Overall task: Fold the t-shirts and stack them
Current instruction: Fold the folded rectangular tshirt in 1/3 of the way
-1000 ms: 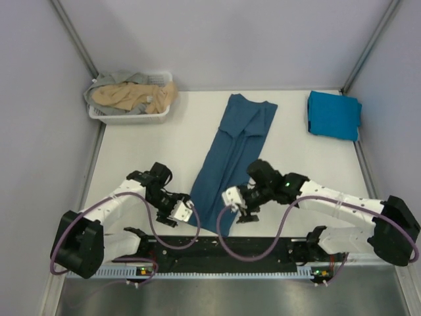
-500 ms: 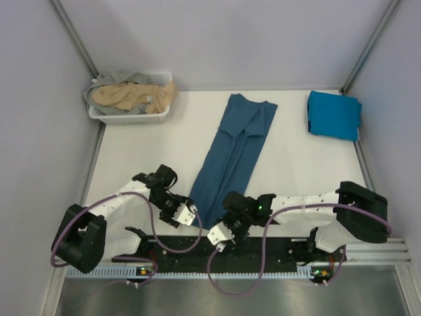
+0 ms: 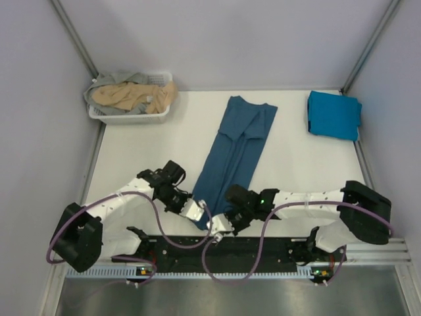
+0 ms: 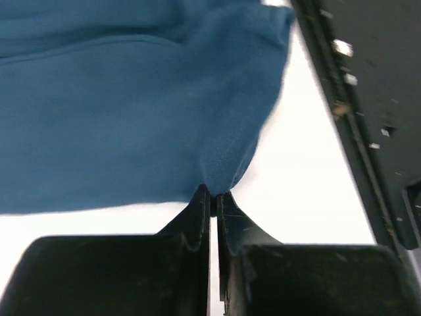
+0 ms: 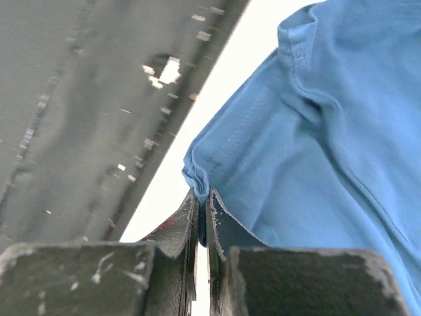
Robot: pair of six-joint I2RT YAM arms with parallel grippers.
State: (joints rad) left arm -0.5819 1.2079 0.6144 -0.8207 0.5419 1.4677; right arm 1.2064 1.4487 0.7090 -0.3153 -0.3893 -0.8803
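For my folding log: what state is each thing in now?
Dark teal-blue cloth t-shirt: folded into a long strip.
Bright cyan-blue cloth t-shirt: folded, far right corner.
Tan cloth t-shirt, grey cloth t-shirt: crumpled in white slatted plastic basket.
Left end effector: shut on dark t-shirt's hem.
Right end effector: shut on dark t-shirt's hem.

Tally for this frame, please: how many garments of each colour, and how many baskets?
dark teal-blue t-shirt, laid out mid-table: 1
cyan t-shirt, folded at the far right: 1
tan garment, crumpled in the basket: 1 visible
grey garment, crumpled in the basket: 1 visible
white basket: 1
Total: 5
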